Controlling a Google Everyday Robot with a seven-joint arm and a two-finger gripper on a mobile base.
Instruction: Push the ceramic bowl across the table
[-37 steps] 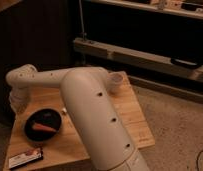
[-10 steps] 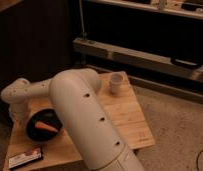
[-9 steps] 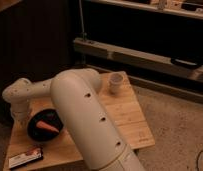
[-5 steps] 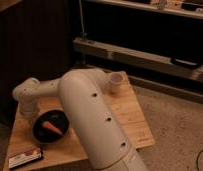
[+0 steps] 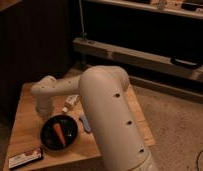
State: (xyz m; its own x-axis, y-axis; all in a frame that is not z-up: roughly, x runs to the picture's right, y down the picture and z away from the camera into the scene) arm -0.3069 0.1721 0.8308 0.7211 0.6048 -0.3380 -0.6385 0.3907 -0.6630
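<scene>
At the front left of the surface [image 5: 22, 120] lies a packet [image 5: 25, 158]. Our gripper [image 5: 47, 115], jaws together, hangs low by the far-left rim of the bowl [image 5: 69, 137], front-centre. We should press low and steadily, steering clear of the sponge [image 5: 85, 123] just beside.

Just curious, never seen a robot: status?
Tool shut, down at far-left rim of ceramic bowl. Bowl on table, front-left. Blue sponge just right of it.
</scene>
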